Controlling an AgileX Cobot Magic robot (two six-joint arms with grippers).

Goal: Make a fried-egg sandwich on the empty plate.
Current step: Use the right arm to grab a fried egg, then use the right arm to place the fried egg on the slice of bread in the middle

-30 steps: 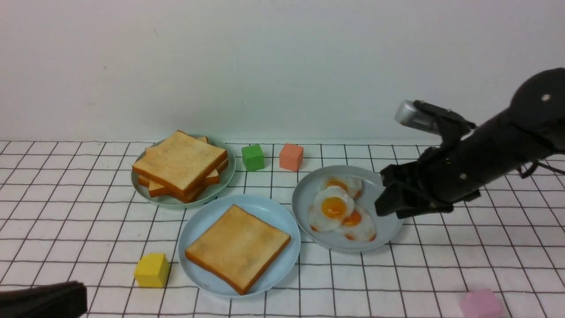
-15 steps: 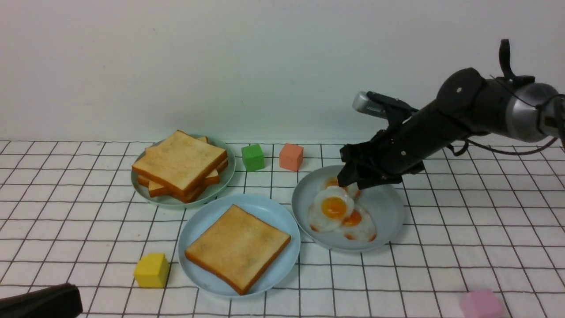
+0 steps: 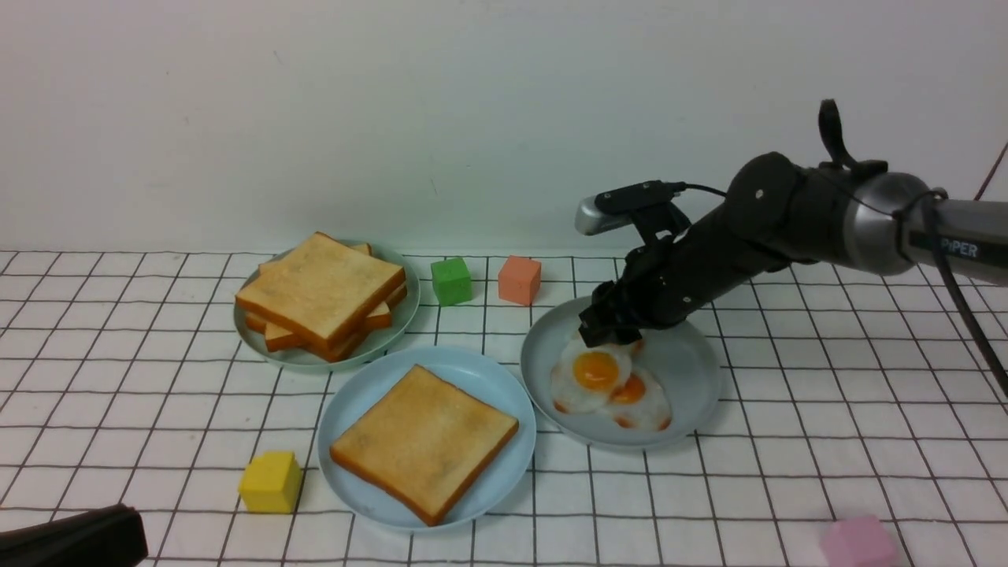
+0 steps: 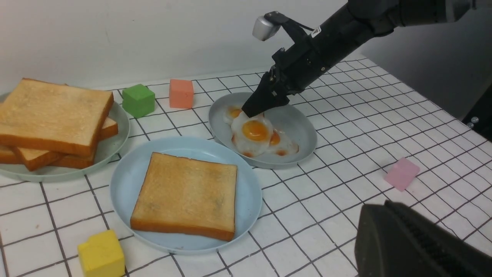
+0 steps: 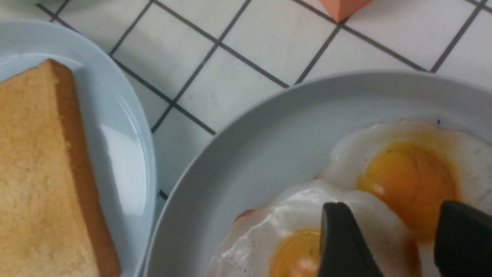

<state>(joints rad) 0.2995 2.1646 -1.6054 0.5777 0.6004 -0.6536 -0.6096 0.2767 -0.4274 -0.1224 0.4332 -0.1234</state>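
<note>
In the front view, the desk (image 3: 787, 480) has a white top ruled with thin black lines into a grid, and a plain pale wall (image 3: 472, 118) rises behind it. On the desk sit 3 round plates; the light-blue plate (image 3: 496, 480) holds 1 toast slice (image 3: 425, 445), between the green plate (image 3: 299, 364) of stacked toast and the grey-blue plate (image 3: 693, 394) with 3 fried eggs. The right tool (image 3: 610, 323) hangs over those eggs. The left tool is out of this view. In the left wrist view, the grid runs to the desk's far edge, with a darker grey area (image 4: 434, 57) past it; the left tool (image 4: 369, 209) has its fingers together, and a pink block (image 4: 402, 174) lies near. In the right wrist view, the right tool's fingers are apart above the upper fried egg (image 5: 303, 250); whether they touch it is hard to judge. Black lines cross the white surface between the 2 plates.
</note>
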